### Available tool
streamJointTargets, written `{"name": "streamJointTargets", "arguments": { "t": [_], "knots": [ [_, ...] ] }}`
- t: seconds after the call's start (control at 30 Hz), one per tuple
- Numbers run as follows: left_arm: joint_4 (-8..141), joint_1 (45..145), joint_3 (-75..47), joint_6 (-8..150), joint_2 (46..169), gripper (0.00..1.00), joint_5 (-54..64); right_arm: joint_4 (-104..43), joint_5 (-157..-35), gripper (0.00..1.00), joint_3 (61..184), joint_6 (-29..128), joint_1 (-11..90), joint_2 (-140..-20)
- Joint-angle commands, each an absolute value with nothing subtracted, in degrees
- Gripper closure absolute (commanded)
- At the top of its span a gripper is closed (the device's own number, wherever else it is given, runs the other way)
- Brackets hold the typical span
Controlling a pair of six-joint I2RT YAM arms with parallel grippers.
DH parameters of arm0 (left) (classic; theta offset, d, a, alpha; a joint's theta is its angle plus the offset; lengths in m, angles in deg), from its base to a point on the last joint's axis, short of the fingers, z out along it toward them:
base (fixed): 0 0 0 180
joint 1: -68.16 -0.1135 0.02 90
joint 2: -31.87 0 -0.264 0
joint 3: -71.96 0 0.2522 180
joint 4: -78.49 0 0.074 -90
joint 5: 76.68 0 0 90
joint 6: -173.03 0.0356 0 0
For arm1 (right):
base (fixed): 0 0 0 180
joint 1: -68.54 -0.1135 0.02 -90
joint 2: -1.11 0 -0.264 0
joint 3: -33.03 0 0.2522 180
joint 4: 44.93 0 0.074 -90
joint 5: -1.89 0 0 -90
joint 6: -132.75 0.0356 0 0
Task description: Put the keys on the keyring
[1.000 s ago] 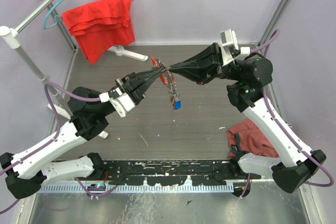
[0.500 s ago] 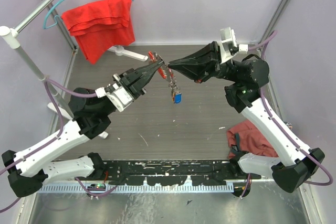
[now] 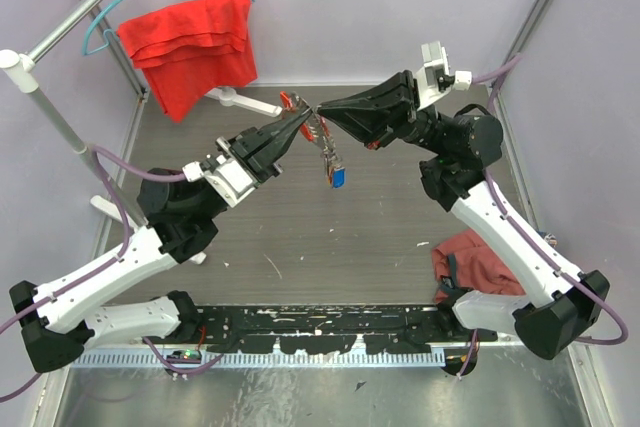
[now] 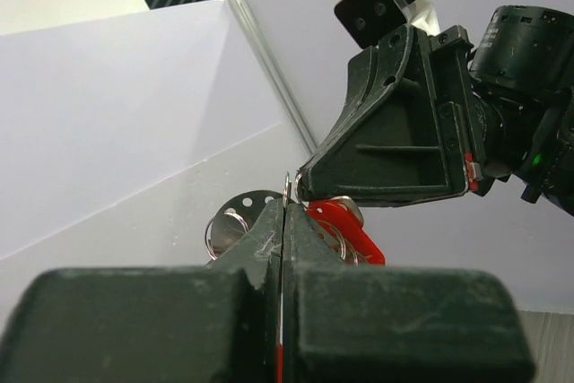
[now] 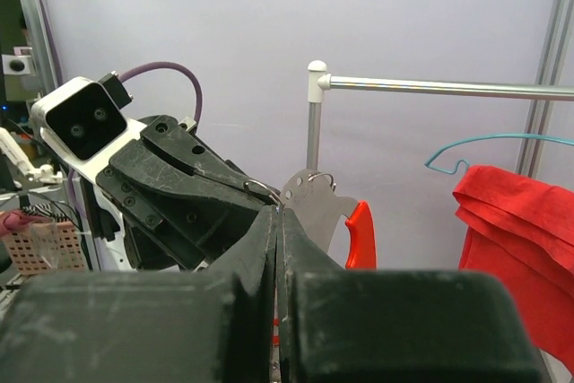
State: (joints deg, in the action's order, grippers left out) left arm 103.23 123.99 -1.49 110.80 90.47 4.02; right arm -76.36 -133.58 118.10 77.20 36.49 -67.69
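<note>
— Keys (image 3: 331,160) are lifted toward twelve o'clock since before, hung above the surface (image 3: 300,237).
— Left fingers (image 3: 288,131) and right fingers (image 3: 345,113) are pinched on the keyring (image 4: 286,187); tension should be kept steady.

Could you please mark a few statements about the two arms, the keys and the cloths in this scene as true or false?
1. The left gripper and right gripper are both shut, tips meeting. True.
2. The bunch of small silver metal keys lies flat on the dark table. False: it hangs from the gripper tips.
3. The blue plastic tag sits right at the gripper tips. False: it dangles at the bunch's far end.
4. A bright red cloth hangs on a teal wire hanger at the rear left. True.
5. The crumpled dark red cloth lies beside the left arm's base. False: it lies by the right arm.
</note>
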Motion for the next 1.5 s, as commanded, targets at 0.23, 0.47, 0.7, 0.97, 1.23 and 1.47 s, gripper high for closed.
{"name": "streamJointTargets", "arguments": {
  "t": [0.23,0.47,0.7,0.97,1.23,1.47],
  "knots": [
    [108.16,124.28,-0.77,110.59,89.62,1.00,5.60,-82.34,-132.89,0.99,119.17,80.10,35.54,-68.07],
    [107.59,124.25,-0.95,110.78,89.79,1.00,5.68,-82.67,-133.31,0.99,119.42,80.29,35.25,-68.40],
    [106.86,124.28,-1.22,110.85,90.02,1.00,5.25,-81.98,-133.08,0.99,119.82,80.30,35.23,-68.90],
    [106.18,124.27,-1.37,111.07,90.14,1.00,4.91,-81.79,-132.84,0.99,119.90,80.32,35.14,-69.04],
    [105.87,124.30,-1.31,111.35,90.28,1.00,4.81,-82.01,-132.50,0.99,119.64,80.11,35.10,-68.75],
    [105.70,124.30,-1.22,111.36,90.28,1.00,4.71,-82.32,-132.10,0.99,119.31,80.04,35.10,-68.27]
  ]
}}
